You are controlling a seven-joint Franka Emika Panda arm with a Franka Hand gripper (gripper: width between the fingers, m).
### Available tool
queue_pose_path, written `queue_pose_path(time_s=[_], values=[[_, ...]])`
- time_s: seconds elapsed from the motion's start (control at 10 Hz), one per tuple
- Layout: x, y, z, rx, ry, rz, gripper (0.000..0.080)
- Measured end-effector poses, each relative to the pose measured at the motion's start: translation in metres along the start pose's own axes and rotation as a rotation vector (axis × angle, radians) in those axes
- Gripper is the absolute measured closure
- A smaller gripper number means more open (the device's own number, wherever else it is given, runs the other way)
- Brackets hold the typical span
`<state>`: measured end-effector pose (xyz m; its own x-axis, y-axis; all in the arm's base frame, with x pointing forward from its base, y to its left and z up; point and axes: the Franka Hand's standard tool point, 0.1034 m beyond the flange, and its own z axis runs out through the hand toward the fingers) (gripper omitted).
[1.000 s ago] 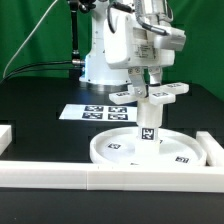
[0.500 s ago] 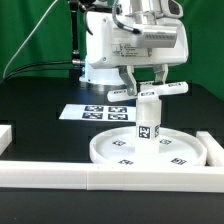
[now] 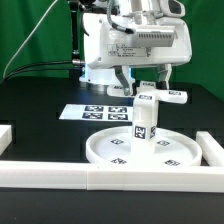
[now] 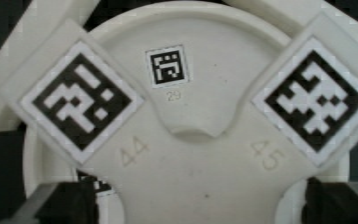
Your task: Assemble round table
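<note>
White plastic parts make up one table, stacked near the front of the black tabletop. One disc (image 3: 118, 152) lies flat, rim upward, with several small square tags on its face. One leg (image 3: 146, 124) stands upright on the disc, about at its middle, and shows dark tags on the side facing the exterior camera. One foot (image 3: 163, 97) rests across the top of the leg, with its arms about level and one arm reaching toward the exterior view's right.

One gripper (image 3: 143, 84) hangs straight over the foot. Its two fingers stand apart, one on each side of the foot, and hold nothing. I cannot tell whether either finger touches the plastic. The wrist view looks down on the foot (image 4: 185, 110) from close by. Two arms carry one large tag each, set like diamonds, and a third, smaller tag lies between them. Two dark fingertips (image 4: 55, 200) sit at the picture's corners, well apart, with the foot between them.

One marker board (image 3: 92, 112) lies flat on the table behind the disc, between it and the robot's base. Three stretches of rail show: one long rail (image 3: 60, 176) across the front, just beside the disc, one short end (image 3: 8, 135) at the exterior view's left, and one (image 3: 213, 147) at its right. Green cloth hangs behind the robot.
</note>
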<state>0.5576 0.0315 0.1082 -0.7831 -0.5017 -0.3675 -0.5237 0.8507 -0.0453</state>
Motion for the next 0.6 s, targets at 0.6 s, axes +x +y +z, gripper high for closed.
queue_pose_path(time_s=[0.6], values=[[-0.015,-0.002,-0.022,0.003,-0.04,-0.139,0.0151]])
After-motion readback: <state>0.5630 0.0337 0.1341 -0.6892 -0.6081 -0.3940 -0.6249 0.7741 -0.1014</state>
